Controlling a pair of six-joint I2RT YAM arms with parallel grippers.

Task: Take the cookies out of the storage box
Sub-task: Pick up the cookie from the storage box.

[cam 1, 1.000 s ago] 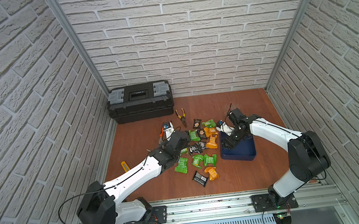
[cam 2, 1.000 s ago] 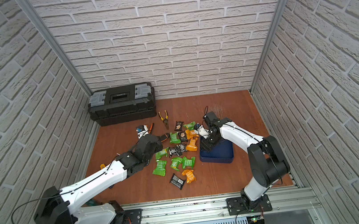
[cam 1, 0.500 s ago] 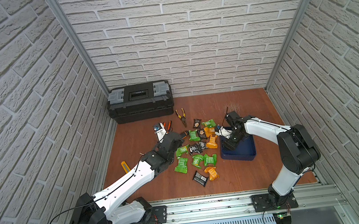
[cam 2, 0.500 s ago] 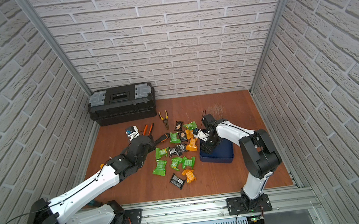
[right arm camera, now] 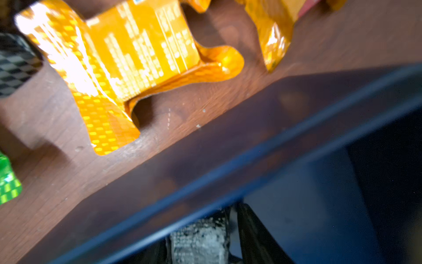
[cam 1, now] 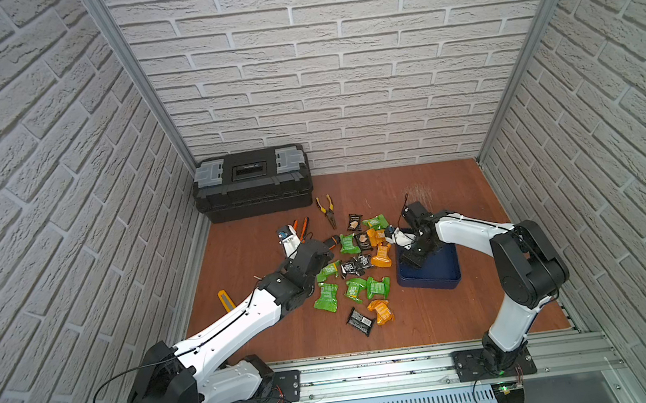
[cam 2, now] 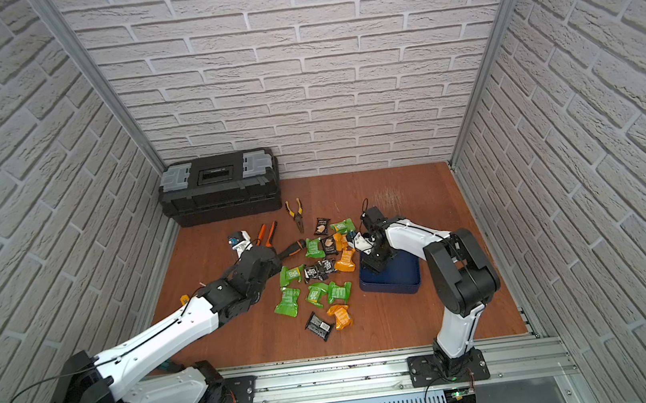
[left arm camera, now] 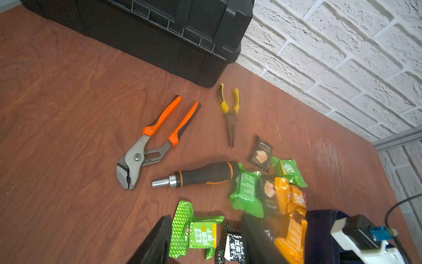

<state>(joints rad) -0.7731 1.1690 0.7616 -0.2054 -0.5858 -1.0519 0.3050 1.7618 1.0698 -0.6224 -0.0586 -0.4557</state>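
Cookies lie between left fingers, parted and empty, and right fingers, opening unclear. The storage box beneath those looks nearly emptied; little remains.

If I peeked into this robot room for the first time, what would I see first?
Probably the shiny green, orange and black cookies scattered over the middle of the wooden table. Right beside them sits the dark blue storage box, with the right gripper low at its corner nearest the packets and one black packet showing inside. A big black toolbox stands by the back wall.
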